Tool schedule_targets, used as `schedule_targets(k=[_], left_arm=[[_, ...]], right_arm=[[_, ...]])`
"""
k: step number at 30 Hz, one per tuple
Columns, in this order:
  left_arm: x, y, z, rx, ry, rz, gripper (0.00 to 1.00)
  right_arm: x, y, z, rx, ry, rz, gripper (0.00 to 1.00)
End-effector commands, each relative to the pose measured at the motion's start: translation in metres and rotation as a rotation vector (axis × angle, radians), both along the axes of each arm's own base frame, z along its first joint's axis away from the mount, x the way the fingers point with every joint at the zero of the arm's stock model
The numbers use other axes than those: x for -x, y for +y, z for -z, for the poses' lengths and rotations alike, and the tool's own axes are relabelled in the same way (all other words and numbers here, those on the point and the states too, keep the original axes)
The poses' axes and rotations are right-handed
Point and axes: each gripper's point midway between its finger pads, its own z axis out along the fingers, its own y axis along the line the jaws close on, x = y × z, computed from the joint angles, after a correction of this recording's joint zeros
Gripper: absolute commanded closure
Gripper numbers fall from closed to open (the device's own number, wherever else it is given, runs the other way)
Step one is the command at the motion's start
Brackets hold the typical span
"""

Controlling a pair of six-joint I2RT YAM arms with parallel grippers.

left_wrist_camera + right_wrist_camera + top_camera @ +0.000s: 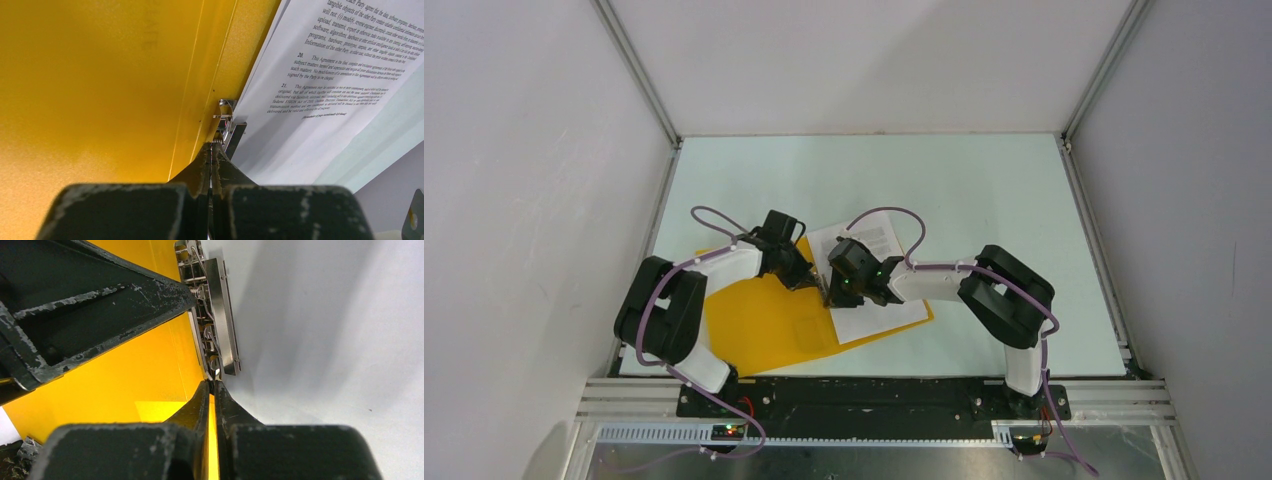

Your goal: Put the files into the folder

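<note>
Both jaws shut at the silver metal clip (222,315) (grip unclear), you lever gently, without skewing the white printed sheets (884,238) on the flat orange-yellow plastic folder (764,325).

You can read clause numbers "20." and "21.", each opening "This Agreement", on the files (325,75), at two o'clock in your left wrist view.
</note>
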Motion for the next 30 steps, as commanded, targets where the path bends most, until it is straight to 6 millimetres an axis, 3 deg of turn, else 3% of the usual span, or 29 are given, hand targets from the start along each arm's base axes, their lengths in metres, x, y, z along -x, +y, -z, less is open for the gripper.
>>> schedule_targets(k=[1, 5, 14, 22, 26, 30], left_arm=[[0.064, 0.049, 0.065, -0.273, 0.214, 0.008, 1.0], [0.062, 0.048, 0.063, -0.27, 0.208, 0.013, 1.0], [0.048, 0.041, 0.052, -0.254, 0.169, 0.06, 1.0], [0.018, 0.024, 0.016, -0.211, 0.079, 0.131, 0.95], [0.0, 0.017, -0.009, -0.201, 0.009, 0.162, 0.83], [-0.018, 0.014, -0.044, -0.198, -0.08, 0.187, 0.54]], right_arm=[[0.03, -0.031, 0.03, 0.166, 0.073, -0.055, 1.0], [0.029, -0.031, 0.028, 0.166, 0.068, -0.054, 0.99], [0.024, -0.035, 0.022, 0.177, 0.04, -0.042, 0.72], [0.015, -0.038, 0.007, 0.167, -0.003, -0.027, 0.62], [0.008, -0.042, -0.004, 0.175, -0.047, -0.015, 0.57], [0.0, -0.049, -0.018, 0.211, -0.114, -0.005, 0.51]])
